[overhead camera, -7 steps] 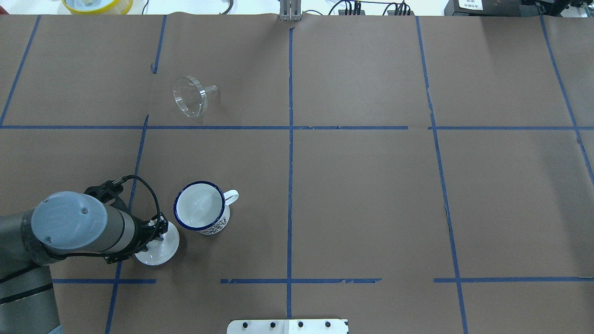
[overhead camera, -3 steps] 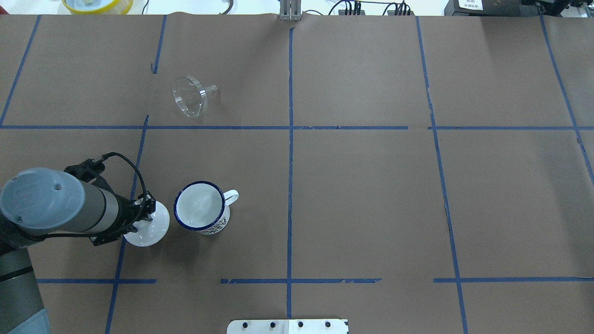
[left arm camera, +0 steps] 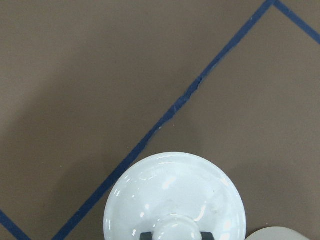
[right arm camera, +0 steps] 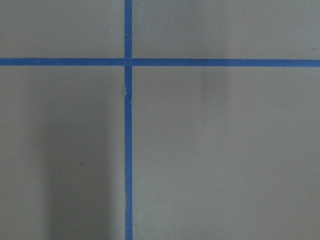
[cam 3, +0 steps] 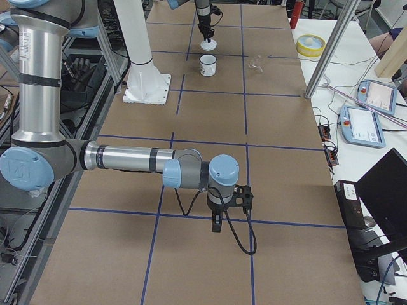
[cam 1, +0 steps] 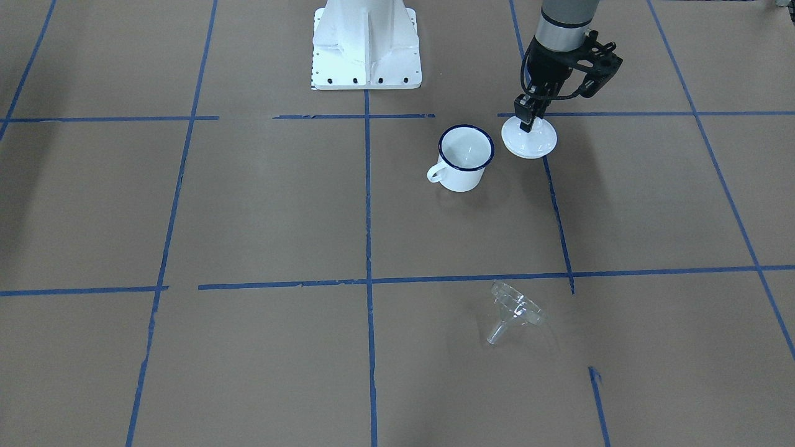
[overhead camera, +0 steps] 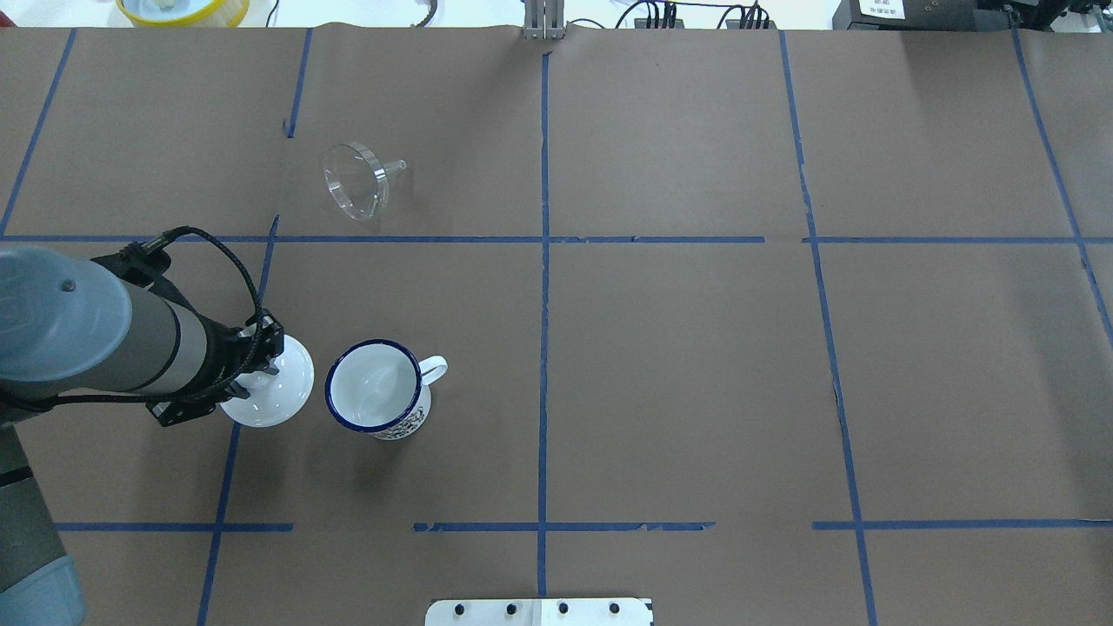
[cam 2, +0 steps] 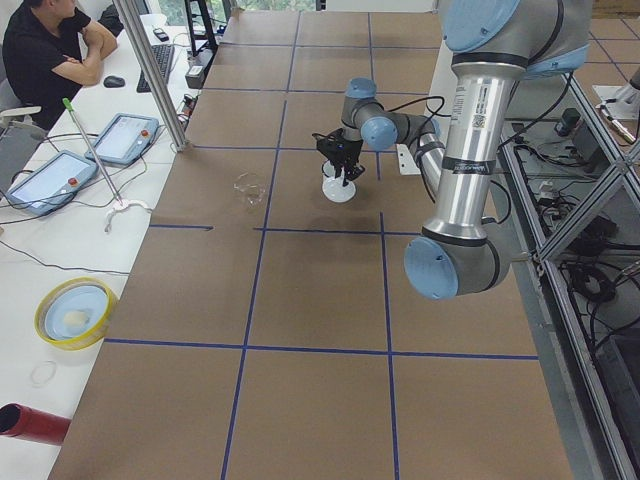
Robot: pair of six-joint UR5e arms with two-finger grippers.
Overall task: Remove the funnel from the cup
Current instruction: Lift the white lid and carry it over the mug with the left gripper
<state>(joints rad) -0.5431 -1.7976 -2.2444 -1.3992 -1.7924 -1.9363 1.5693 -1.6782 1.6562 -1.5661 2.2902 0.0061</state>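
Over on the far side of the table [overhead camera: 696, 348], the funnel [overhead camera: 356, 181] lies tipped on its side, well apart from the cup [overhead camera: 378, 396], so I'd say the removal is basically done. Cup's open and looks empty. The left gripper [overhead camera: 261, 363] is pinching the white lid [overhead camera: 285, 393] by its knob [left arm camera: 172, 229], just beside the cup, probably because that's the only grabbable bit. The right gripper [cam 3: 217, 223] hangs over the table well away from all this, and I can't tell if it's open.
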